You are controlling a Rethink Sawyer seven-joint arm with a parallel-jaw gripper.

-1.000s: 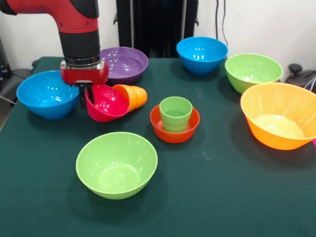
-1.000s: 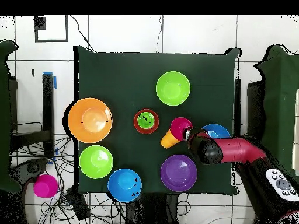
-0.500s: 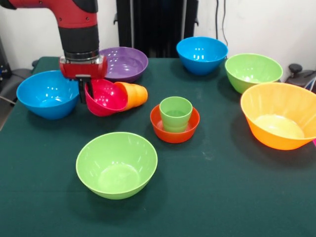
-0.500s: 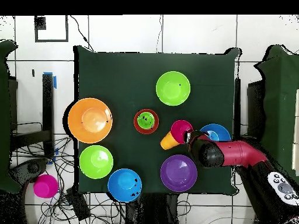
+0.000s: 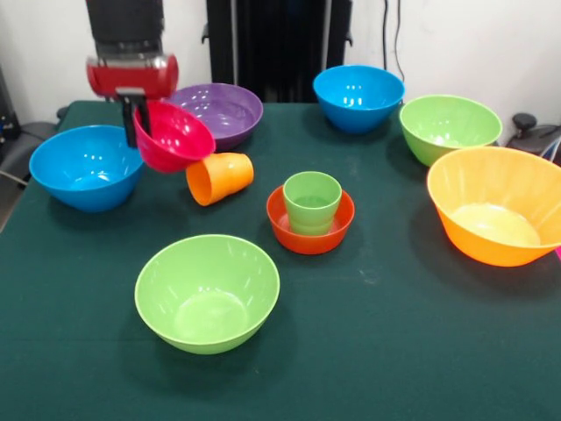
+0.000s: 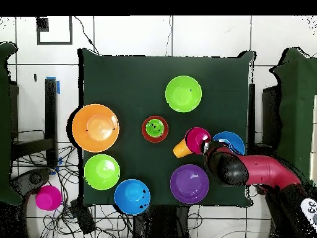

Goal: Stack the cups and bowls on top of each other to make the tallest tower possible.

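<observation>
My gripper is shut on the rim of the small magenta bowl and holds it tilted above the table; it also shows in the overhead view. The orange cup lies on its side just below it, and also shows in the overhead view. The light green cup stands in the small orange-red bowl at the middle. A light green bowl sits in front. Blue bowls, the purple bowl, another green bowl and the large orange bowl ring the table.
The dark green table holds everything. In the overhead view a magenta item lies off the table among cables at the lower left.
My gripper has risen with the magenta bowl, lifting it off the table. The orange cup, which leaned against the bowl, has come free and now lies apart on its side.
</observation>
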